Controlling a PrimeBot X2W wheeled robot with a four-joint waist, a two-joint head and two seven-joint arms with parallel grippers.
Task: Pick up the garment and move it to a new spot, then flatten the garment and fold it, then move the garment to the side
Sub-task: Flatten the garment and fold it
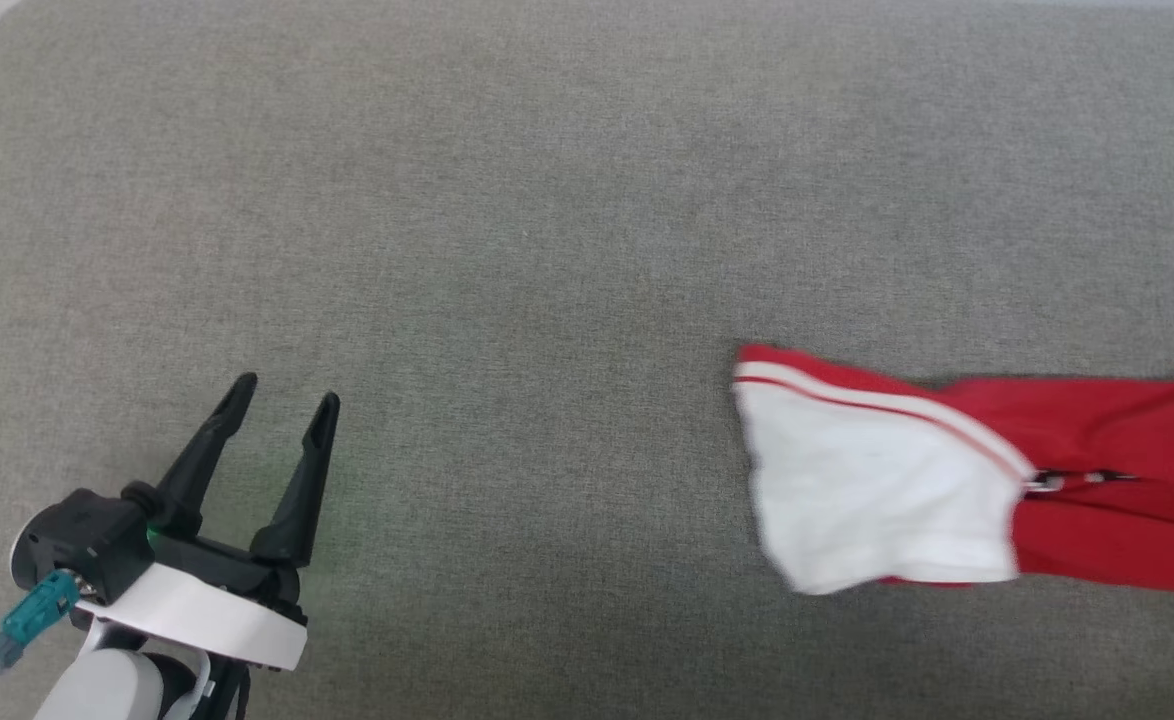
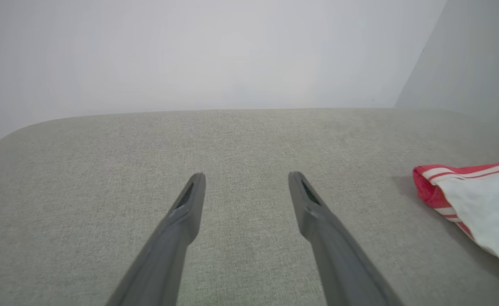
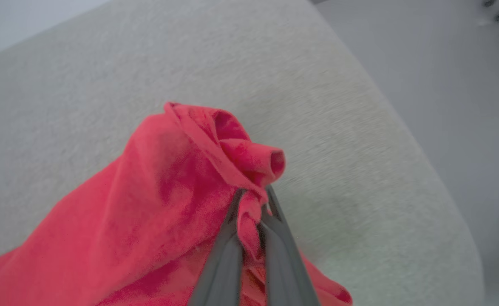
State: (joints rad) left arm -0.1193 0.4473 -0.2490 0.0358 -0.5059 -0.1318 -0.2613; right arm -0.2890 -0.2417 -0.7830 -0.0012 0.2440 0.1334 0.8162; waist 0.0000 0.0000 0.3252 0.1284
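Fingers on the right gripper (image 3: pixel 253 194) are pinched shut on a bunched fold of the small red jersey T-shirt with a white sleeve and red-and-white striped trim (image 3: pixel 156 204). Red cloth crowds over the dark tips, with a rolled edge just above them, and the rest drapes away to the lower left of the right wrist view. Left gripper (image 1: pixel 287 392) sits at the lower left of the head view with both long dark fingers spread wide and nothing between them, over the grey-green woven fabric cushion surface (image 1: pixel 547 200). Same gripper (image 2: pixel 246 176) in its own wrist view points across bare cushion. The shirt (image 1: pixel 1097 420) lies on the right side of the cushion, well apart from the left gripper. Its white sleeve faces the centre, its red body runs off the right edge, and it is slightly blurred. The shirt's striped sleeve end (image 2: pixel 483 204) shows at the right edge of the left wrist view.
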